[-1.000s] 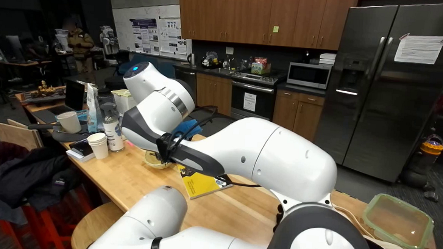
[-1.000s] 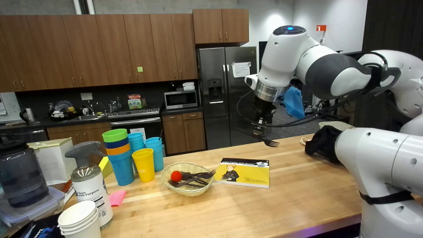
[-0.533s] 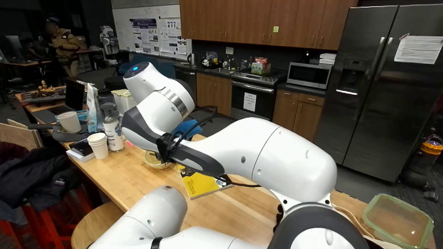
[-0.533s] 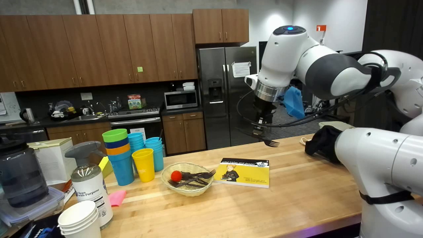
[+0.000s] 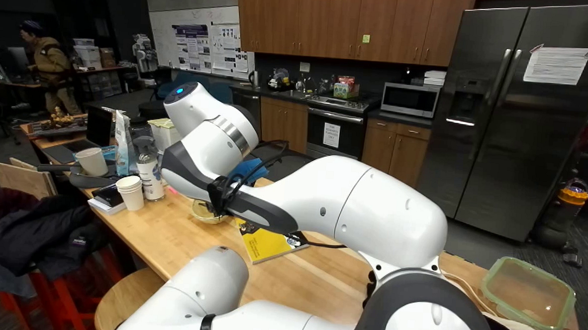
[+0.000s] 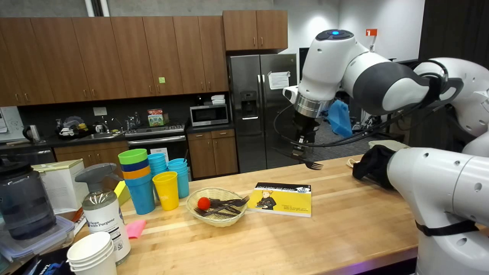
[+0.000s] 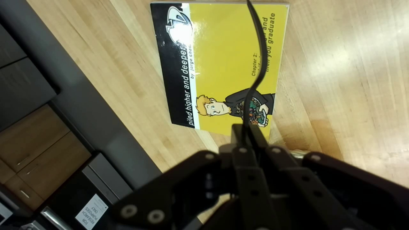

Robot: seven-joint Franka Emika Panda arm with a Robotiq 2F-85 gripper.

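Note:
My gripper (image 7: 247, 132) is shut on a black plastic fork (image 7: 262, 54), which shows edge-on in the wrist view. In an exterior view the gripper (image 6: 299, 152) hangs above the wooden table, the fork's tines (image 6: 314, 165) pointing out to the right. Below it lies a yellow and black book (image 6: 280, 200), flat on the tabletop. A round wicker basket (image 6: 217, 221) stands beside the book, with several dark forks (image 6: 229, 208) and a red ball (image 6: 204, 203) in it. The arm largely hides the gripper in an exterior view where the book (image 5: 264, 244) also shows.
Left of the basket stand a yellow cup (image 6: 167, 192), a stack of coloured cups (image 6: 140, 191), a spray bottle (image 6: 105, 225) and white paper cups (image 6: 91, 256). Black cloth (image 6: 370, 168) lies near the arm's base. A lidded container (image 5: 529, 293) sits at the table's end.
The arm, the gripper and the fork have stayed where they were. Only a person in the background has walked to the left, towards a desk.

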